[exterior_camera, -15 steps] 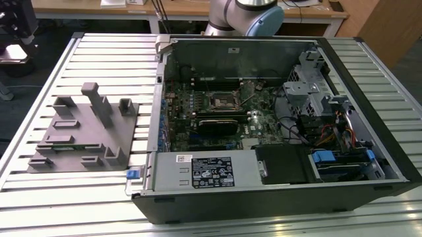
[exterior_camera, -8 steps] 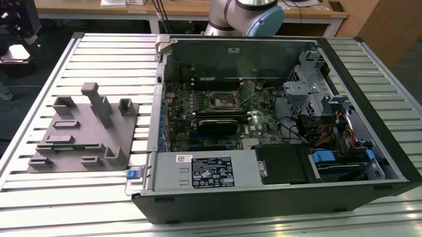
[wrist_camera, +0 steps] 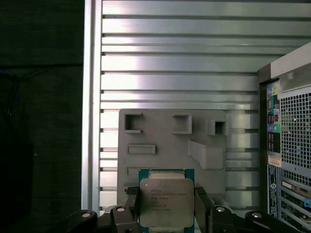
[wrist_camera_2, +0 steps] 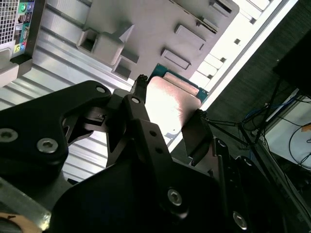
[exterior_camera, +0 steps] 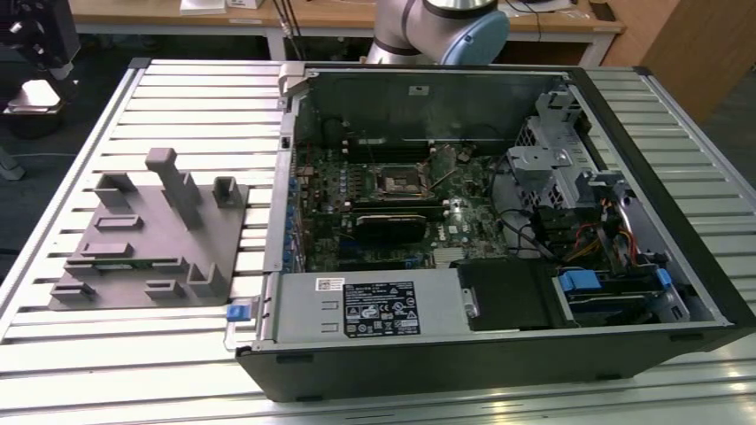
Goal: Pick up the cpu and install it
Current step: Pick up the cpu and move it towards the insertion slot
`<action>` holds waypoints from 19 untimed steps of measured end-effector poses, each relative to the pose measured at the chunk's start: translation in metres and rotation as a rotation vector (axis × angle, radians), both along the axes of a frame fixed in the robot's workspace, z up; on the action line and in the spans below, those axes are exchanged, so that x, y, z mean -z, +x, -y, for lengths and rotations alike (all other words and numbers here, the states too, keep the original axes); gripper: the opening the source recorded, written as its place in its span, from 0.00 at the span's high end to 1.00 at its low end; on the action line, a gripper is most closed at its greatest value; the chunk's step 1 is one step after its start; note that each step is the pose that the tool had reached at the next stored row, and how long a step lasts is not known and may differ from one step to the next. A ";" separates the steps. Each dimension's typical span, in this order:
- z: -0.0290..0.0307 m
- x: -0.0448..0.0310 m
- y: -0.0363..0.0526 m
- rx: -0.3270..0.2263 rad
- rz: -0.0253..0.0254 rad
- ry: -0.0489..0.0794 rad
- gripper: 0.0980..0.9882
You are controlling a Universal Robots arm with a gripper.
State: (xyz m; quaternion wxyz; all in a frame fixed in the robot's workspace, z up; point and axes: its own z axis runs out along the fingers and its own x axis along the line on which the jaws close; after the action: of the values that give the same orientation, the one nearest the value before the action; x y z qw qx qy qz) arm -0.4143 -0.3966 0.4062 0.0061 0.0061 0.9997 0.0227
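Ribbed aluminium tabletop [wrist_camera: 180,48] carries everything. Nearest, in both wrist views, the gripper [wrist_camera_2: 170,97] is clenched on the cpu [wrist_camera: 166,201] by two opposite edges, apparently lifted above the grey plastic holder [wrist_camera: 165,141]. In the exterior view that holder lies at nine o'clock from the open computer case [exterior_camera: 473,354], whose black socket [exterior_camera: 399,180] looks vacant. I judge the pickup done and the installation left.
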 end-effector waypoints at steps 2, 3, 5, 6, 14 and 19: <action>0.0000 0.0000 0.0013 0.000 0.0000 0.000 0.50; 0.0000 0.0000 0.0021 0.000 0.0000 0.000 0.50; 0.0000 0.0000 0.0035 0.000 0.0000 0.000 0.50; -0.0001 0.0000 0.0042 0.000 0.0000 0.000 0.50; -0.0003 0.0000 0.0090 0.000 0.0000 0.000 0.50; -0.0004 0.0000 0.0113 0.000 0.0000 0.000 0.50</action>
State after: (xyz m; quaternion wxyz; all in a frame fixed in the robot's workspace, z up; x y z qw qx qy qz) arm -0.4030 -0.3961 0.4062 0.0061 0.0061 0.9997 0.0226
